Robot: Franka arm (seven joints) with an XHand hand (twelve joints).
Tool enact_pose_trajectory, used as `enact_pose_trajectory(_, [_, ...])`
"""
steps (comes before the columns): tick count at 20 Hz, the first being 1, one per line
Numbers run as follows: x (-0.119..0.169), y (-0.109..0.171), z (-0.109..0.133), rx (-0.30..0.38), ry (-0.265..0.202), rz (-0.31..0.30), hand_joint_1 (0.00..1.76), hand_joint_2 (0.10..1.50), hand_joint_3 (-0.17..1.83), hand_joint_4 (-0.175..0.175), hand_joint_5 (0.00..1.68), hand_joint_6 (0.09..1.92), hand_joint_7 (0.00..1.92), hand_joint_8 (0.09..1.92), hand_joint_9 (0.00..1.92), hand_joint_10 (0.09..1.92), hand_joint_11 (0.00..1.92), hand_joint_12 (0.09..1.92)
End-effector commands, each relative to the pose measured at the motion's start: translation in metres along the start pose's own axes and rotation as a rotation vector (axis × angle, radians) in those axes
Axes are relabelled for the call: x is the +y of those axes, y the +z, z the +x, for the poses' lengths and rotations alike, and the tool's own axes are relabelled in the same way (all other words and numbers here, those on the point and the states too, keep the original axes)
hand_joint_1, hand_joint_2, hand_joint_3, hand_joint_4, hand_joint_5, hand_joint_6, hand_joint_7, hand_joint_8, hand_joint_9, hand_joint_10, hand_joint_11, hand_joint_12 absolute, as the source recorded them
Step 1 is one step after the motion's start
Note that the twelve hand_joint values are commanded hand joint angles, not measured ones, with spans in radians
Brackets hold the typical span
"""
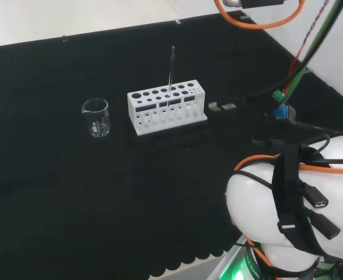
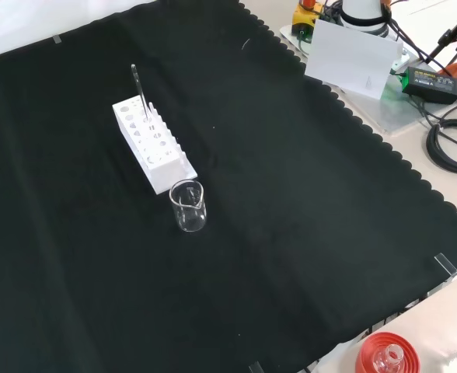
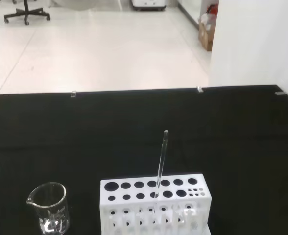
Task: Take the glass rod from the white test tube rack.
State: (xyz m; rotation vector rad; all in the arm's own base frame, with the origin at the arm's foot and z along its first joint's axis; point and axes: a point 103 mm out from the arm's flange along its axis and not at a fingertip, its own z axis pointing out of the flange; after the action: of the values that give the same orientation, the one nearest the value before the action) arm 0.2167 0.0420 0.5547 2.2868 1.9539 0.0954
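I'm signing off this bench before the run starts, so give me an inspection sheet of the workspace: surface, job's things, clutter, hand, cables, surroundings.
Surface: black cloth covers the bench, scalloped along its edge in the front view.
Job's things: glass rod stands nearly upright in a hole of the white test tube rack; nothing touches it.
Clutter: a clear beaker stands apart from the rack, to its left in the head view; a red ribbed stand sits off the cloth's edge in the front view.
Hand: nothing seen.
Cables: orange, green and black cables run along the arm's white links; a black coil lies off the cloth.
Surroundings: pale floor and a white wall beyond the bench in the wrist view.
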Motion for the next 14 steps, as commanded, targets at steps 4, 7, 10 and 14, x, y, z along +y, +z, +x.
enact_pose_trajectory(4, [-0.016, 0.007, -0.006, -0.008, 0.014, 0.019, 0.75, 0.80, 0.48, -0.046, 0.28, 0.09, 0.10, 0.66, 0.04, 0.85, 0.00, 1.12])
enact_pose_trajectory(7, [-0.020, 0.012, -0.003, -0.002, 0.006, 0.017, 0.75, 0.80, 0.49, -0.046, 0.29, 0.09, 0.12, 0.68, 0.06, 0.85, 0.00, 1.17])
enact_pose_trajectory(10, [-0.018, 0.014, -0.004, 0.018, 0.025, 0.025, 0.76, 0.80, 0.49, -0.047, 0.31, 0.09, 0.14, 0.69, 0.09, 0.86, 0.00, 1.23])
enact_pose_trajectory(14, [-0.009, 0.019, -0.011, 0.032, 0.025, 0.049, 0.78, 0.80, 0.50, -0.051, 0.37, 0.09, 0.19, 0.71, 0.16, 0.86, 0.00, 1.34])
